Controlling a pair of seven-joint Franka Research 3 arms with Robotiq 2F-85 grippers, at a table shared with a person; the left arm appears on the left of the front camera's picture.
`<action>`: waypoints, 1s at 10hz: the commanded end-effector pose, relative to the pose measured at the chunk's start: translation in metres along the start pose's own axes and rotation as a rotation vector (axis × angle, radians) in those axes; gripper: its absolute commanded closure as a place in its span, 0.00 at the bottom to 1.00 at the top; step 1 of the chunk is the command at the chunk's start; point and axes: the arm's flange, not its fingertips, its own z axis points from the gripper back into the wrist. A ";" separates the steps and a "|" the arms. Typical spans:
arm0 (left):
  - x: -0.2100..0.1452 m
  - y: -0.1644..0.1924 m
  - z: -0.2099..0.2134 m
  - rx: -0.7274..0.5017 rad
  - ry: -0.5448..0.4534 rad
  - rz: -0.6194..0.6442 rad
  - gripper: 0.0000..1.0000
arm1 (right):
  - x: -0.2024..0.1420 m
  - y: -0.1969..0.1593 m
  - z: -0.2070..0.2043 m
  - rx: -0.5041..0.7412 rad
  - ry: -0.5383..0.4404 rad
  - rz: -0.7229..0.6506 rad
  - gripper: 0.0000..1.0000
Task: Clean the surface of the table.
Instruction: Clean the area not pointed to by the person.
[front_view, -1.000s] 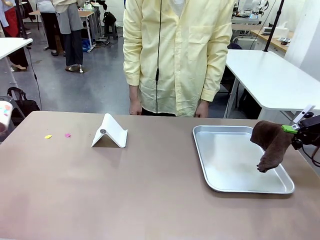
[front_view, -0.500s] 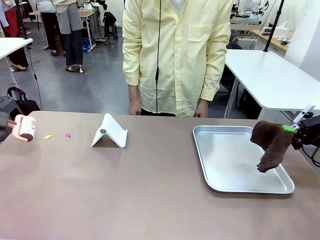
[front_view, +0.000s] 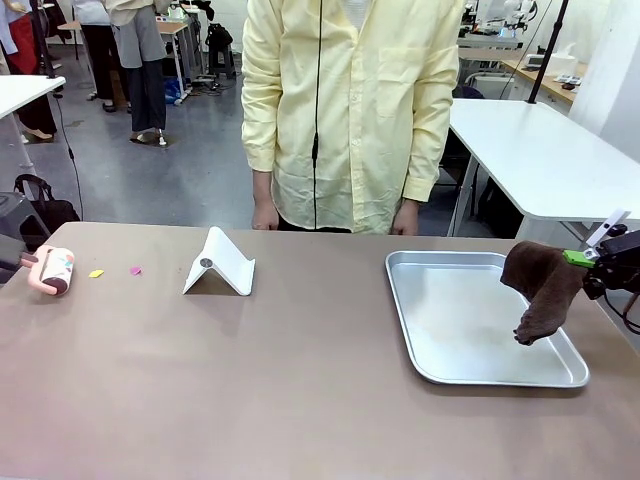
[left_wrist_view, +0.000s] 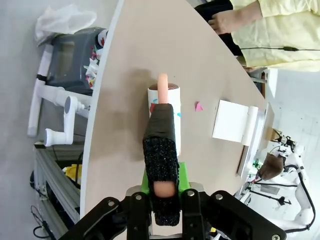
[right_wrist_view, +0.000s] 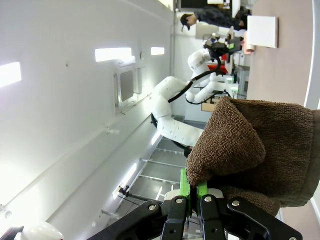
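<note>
Left jaws are clenched on the lint roller (front_view: 52, 270): pink handle, white sticky drum flecked with colour, pointing straight out ahead of them, low over the matte brown surface (front_view: 300, 390). Contact I can't call. The mess lies just past the drum and off to one side: a yellow scrap (front_view: 96, 273), then a pink scrap (front_view: 135, 270), both tiny and flat. Beyond them stands a folded white stand (front_view: 220, 263). The left arm is far nearer. Right jaws, well away, are clamped on a shaggy brown cloth (front_view: 540, 285) dangling over the shiny metal tray (front_view: 500, 383). A sideways roll looks right.
</note>
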 end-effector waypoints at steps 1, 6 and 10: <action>0.001 -0.004 -0.001 0.015 -0.043 0.013 0.78 | -0.001 0.003 -0.001 0.012 0.007 0.011 0.94; 0.001 -0.008 -0.030 0.044 -0.026 0.031 0.78 | -0.001 0.003 -0.001 0.012 0.007 0.011 0.94; -0.007 -0.040 -0.077 0.076 0.031 -0.017 0.78 | -0.001 0.003 -0.001 0.012 0.007 0.011 0.94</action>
